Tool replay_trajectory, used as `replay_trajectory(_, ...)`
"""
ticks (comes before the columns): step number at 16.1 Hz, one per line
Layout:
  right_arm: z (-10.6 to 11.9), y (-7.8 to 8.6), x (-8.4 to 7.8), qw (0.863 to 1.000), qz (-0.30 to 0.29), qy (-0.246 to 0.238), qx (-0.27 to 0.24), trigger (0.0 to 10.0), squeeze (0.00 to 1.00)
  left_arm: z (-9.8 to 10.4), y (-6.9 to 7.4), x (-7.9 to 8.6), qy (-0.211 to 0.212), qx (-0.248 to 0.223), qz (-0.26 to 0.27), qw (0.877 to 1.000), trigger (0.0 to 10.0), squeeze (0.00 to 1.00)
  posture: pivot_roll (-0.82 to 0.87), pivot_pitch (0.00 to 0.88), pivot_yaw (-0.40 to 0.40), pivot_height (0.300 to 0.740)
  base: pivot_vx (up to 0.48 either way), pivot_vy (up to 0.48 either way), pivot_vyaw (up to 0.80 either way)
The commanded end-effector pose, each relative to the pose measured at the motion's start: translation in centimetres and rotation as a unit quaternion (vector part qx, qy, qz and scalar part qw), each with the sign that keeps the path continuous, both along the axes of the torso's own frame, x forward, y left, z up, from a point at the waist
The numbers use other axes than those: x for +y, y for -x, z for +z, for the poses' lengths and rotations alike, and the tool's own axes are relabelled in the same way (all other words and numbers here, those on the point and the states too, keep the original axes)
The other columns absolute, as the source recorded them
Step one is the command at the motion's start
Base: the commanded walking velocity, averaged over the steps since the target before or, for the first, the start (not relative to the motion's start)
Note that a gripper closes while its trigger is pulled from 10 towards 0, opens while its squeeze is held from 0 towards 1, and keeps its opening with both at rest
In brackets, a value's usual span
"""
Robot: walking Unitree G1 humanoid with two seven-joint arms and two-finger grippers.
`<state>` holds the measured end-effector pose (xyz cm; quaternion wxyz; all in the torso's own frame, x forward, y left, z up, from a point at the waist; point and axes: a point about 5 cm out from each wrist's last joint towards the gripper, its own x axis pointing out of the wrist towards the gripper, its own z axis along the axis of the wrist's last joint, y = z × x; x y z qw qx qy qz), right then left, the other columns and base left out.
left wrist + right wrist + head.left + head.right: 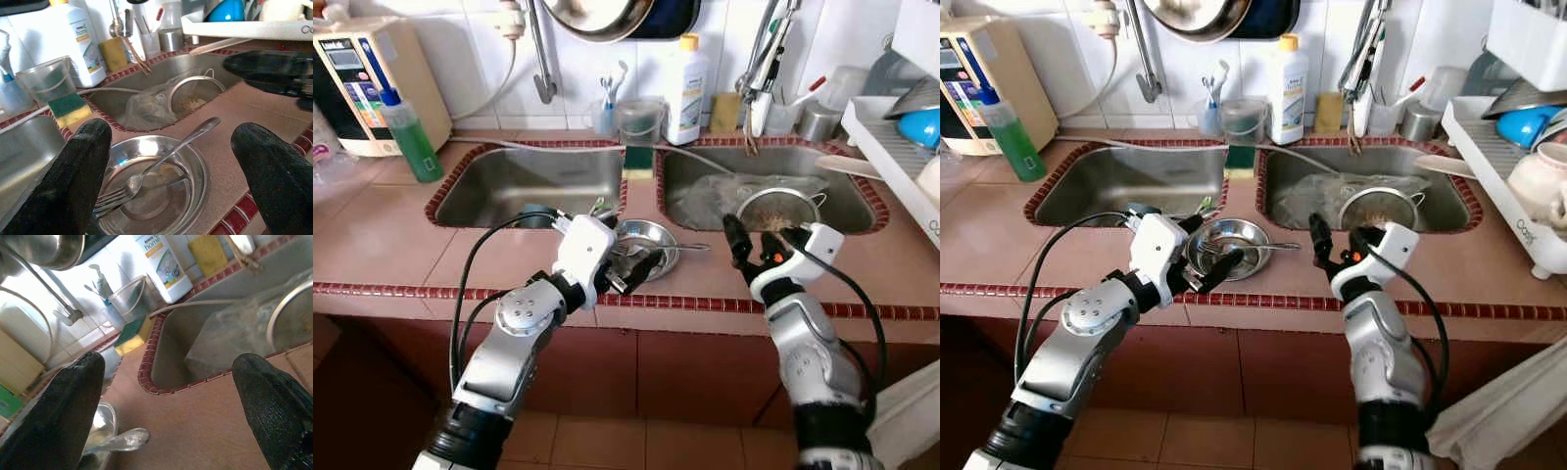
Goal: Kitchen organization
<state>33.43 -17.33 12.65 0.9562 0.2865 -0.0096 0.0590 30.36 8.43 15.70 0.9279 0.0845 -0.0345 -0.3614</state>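
**Both grippers spread near the steel bowl**

The left gripper [1212,266] reaches forward, fingers apart, grasping nothing, just over the steel bowl [1227,248] with a fork [146,174] inside. The bowl sits on the counter [1058,255] between two sinks. The right gripper [1340,242] is spread too, beside the right sink's rim [1371,229].

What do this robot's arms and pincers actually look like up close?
Both arms are silver metal with round bolted joints and looping black cables. Each ends in a white housing carrying an end effector of two long black fingers: left end effector, right end effector. The right one shows a small orange spot.
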Motion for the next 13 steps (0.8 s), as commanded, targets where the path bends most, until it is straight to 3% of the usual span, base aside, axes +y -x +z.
replay_trajectory(1,0.6,-0.7,0.3,1.000,0.007,-0.026,-0.012,10.0,0.00,0.0,0.3,0.1,-0.009,0.000,-0.005,1.000,10.0,0.00,-0.20,0.034,0.067,0.736,0.000,0.000,0.00)
replay_trajectory(10,0.2,-2.2,2.8,0.982,0.054,-0.181,0.004,10.0,0.00,0.4,0.3,0.1,-0.001,0.000,0.006,1.000,10.0,0.00,-0.18,0.031,0.055,0.736,0.000,0.000,0.00)
replay_trajectory(13,-0.6,-2.1,3.3,0.980,0.049,-0.194,0.021,10.0,0.00,0.4,0.2,0.1,0.001,0.001,0.008,1.000,10.0,0.00,-0.18,0.031,0.054,0.736,0.000,0.000,0.00)
